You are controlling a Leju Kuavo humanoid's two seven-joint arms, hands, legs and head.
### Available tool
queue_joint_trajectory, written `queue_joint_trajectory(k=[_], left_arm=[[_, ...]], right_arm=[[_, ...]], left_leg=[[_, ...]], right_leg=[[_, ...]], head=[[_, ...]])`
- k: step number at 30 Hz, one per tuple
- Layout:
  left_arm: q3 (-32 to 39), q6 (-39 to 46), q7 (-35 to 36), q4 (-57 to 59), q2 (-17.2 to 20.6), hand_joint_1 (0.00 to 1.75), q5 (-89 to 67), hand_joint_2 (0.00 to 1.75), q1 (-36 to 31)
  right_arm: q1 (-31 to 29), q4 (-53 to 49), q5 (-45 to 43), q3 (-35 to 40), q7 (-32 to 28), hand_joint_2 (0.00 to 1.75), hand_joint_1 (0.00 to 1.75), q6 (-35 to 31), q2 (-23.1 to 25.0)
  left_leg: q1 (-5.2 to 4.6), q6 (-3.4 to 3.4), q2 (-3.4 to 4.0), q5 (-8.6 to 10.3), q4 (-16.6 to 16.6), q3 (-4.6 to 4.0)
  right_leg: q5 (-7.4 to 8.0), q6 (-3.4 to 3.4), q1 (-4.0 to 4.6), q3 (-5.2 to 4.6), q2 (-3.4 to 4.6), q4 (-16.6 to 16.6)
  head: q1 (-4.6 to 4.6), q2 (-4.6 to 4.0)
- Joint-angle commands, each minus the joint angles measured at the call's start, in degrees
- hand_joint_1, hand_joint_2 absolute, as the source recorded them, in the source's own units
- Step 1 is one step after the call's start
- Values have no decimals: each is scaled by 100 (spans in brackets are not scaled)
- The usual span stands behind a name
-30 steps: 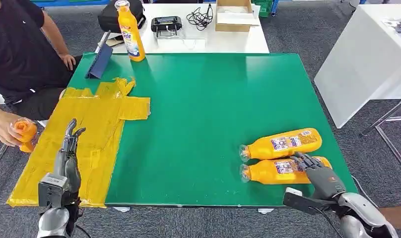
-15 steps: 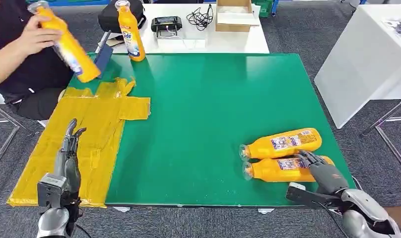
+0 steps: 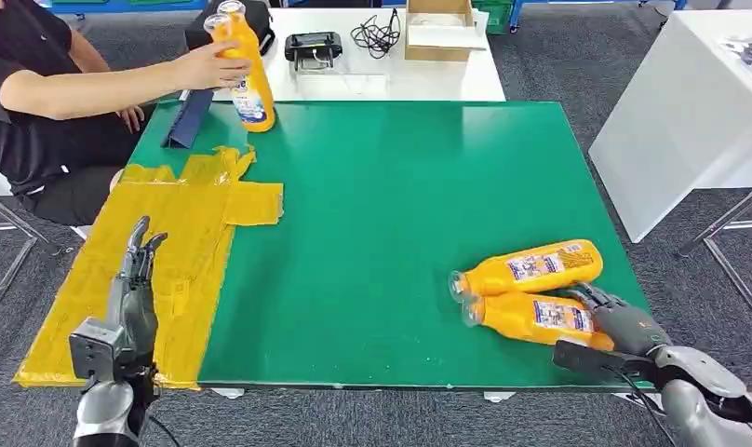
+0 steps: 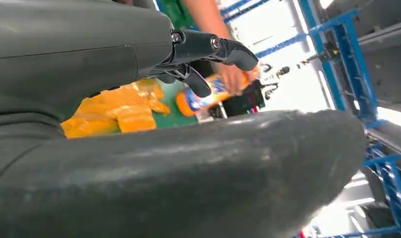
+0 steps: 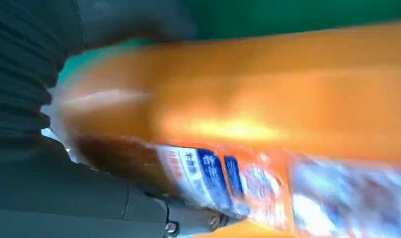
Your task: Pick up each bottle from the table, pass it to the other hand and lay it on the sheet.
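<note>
Your left hand (image 3: 135,279) hovers over the yellow sheet (image 3: 158,270) at the bench's (image 3: 382,205) near left, fingers straight and apart, holding nothing. At the far left a person's hand (image 3: 200,67) grips an upright orange bottle (image 3: 245,70). Near the right edge 2 orange bottles lie side by side, touching; your right hand (image 3: 624,321) is wrapped around the nearer bottle (image 3: 530,317), beside the farther bottle (image 3: 530,267).

The head view was bright, evenly lit and sharp. The right wrist view was heavily motion-blurred; windows glared white in the left wrist view.
</note>
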Motion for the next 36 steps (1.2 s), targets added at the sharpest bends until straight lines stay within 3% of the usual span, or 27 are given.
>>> queue_joint_trajectory(k=[1,7,10,12,15,16,17,18,20,21,23,24,27,29,33,34,36], left_arm=[[-480,-34,15,968,195,0,146,0,-661],[-640,-86,15,1243,218,0,225,0,-922],[-703,-50,15,1317,215,0,235,0,-988],[-732,-64,15,1347,214,0,239,0,-1019],[-743,-175,15,1394,240,0,378,0,-1034],[-735,-316,25,1423,244,0,516,0,-1030],[-704,-769,176,1374,231,0,913,0,-947],[-698,-882,215,1310,208,0,1003,0,-882],[-706,-1141,372,1000,87,0,1185,0,-643],[-763,-1143,431,804,24,0,1185,0,-527],[-845,-1267,534,712,-42,0,1317,0,-492],[-892,-1255,575,669,-68,0,1329,0,-482],[-1140,-1354,661,524,-191,0,1414,0,-491],[-1419,-1371,756,342,-317,0,1511,0,-459],[-1666,-1238,769,177,-330,0,1531,0,-349],[-1668,-1233,767,179,-317,0,1537,175,-349],[-1821,-1297,788,177,-325,0,1554,175,-279]], right_arm=[[-11,1609,-51,972,2,175,175,31,51],[245,1839,-46,1130,132,175,175,6,162],[204,2154,128,1258,256,175,175,-158,385],[226,2238,106,1265,239,175,175,-205,519],[179,2131,-641,872,-633,175,175,-335,800],[140,2037,-909,719,-832,175,175,-323,915],[76,1819,-1424,279,-1361,175,175,-571,1379],[25,1691,-1634,95,-1556,175,175,-660,1665],[-93,1185,-2051,-292,-1868,175,175,-808,2550],[-154,900,-1980,-216,-1486,175,175,-846,2806],[-144,525,-2317,-346,-1785,175,175,-807,3038],[-172,396,-2343,-342,-1652,175,175,-775,3085],[-282,-143,-2911,-501,-1890,175,175,-537,3544],[-468,-331,-3071,-396,-1719,175,175,-476,3881],[-579,-250,-3162,-227,-1620,175,175,-501,3999],[-571,-243,-3170,-229,-1625,175,175,-507,3985],[-569,-184,-3215,-176,-1658,175,175,-505,4061]], left_leg=[[11,4,-28,6,-21,29],[21,20,-46,-10,-16,104],[26,39,-63,-17,-23,123],[36,41,-41,-52,-9,176],[48,45,-42,-54,-7,172],[57,43,-25,-80,11,209],[58,34,-12,-98,17,237],[58,38,-9,-89,14,218],[51,36,41,-104,-8,258],[56,37,60,-94,-16,229],[54,32,111,-114,-15,267],[53,29,137,-107,-21,243],[40,27,93,-107,-11,213],[40,31,55,-91,-6,164],[45,22,51,-81,-3,119],[46,21,43,-79,-5,121],[35,31,36,-73,-26,130]], right_leg=[[2,0,12,45,-29,-29],[-17,21,34,121,-44,-49],[-21,37,42,114,-60,-80],[-54,46,55,164,-35,-70],[-37,52,67,174,-38,-93],[-56,42,75,210,-22,-76],[-68,35,74,231,-7,-69],[-54,37,74,215,-3,-80],[-62,34,60,301,44,-81],[-38,40,65,271,61,-95],[-59,40,52,295,108,-73],[-51,36,48,257,132,-67],[-70,39,37,210,99,-38],[-70,39,40,167,62,-31],[-73,44,42,127,51,-16],[-73,45,43,130,45,-17],[-73,47,34,133,34,-27]], head=[[-7,0],[-2,0],[-2,0],[-2,0],[0,0],[4,0],[4,0],[5,0],[4,0],[15,0],[11,0],[13,0],[7,0],[11,0],[11,0],[9,0],[11,0]])
